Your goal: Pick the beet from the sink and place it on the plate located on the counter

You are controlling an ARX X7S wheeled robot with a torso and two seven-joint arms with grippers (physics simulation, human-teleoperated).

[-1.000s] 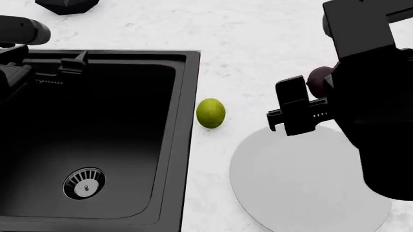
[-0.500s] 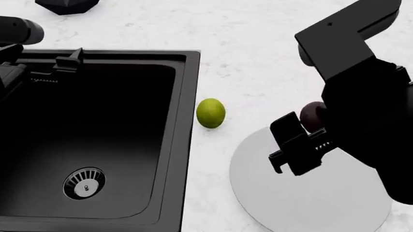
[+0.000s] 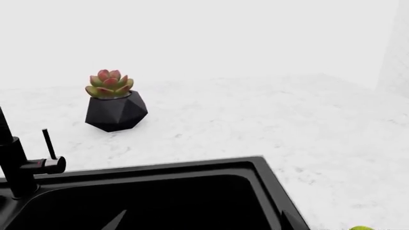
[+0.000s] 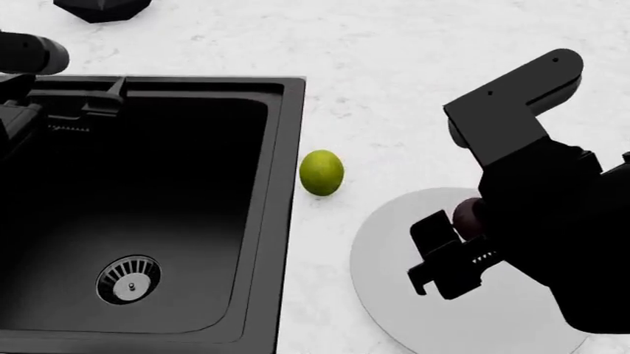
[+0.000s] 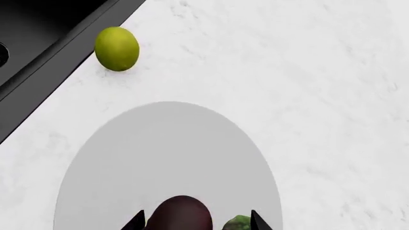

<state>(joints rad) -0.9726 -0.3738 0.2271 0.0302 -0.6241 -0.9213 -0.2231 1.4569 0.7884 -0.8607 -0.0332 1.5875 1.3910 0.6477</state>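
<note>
My right gripper (image 5: 196, 223) is shut on the beet (image 5: 180, 214), a dark maroon root with a green tuft beside it. It hangs over the light grey plate (image 5: 166, 153). In the head view the beet (image 4: 465, 214) shows just above the black fingers (image 4: 440, 258), over the plate (image 4: 394, 273) on the white marble counter (image 4: 394, 74). The black sink (image 4: 147, 206) lies to the left. My left gripper (image 3: 201, 223) is open over the sink's (image 3: 160, 201) back part, with nothing between its fingertips.
A yellow-green lime (image 4: 321, 172) lies on the counter between the sink's rim and the plate. A black faceted pot with a succulent (image 3: 115, 103) stands behind the sink. A black tap (image 3: 16, 163) rises at the sink's back. A silver drain strainer (image 4: 128, 279) sits in the basin.
My right gripper has carried the beet toward the near side and down, from beyond the plate's far rim to over the plate. The left arm has barely moved.
</note>
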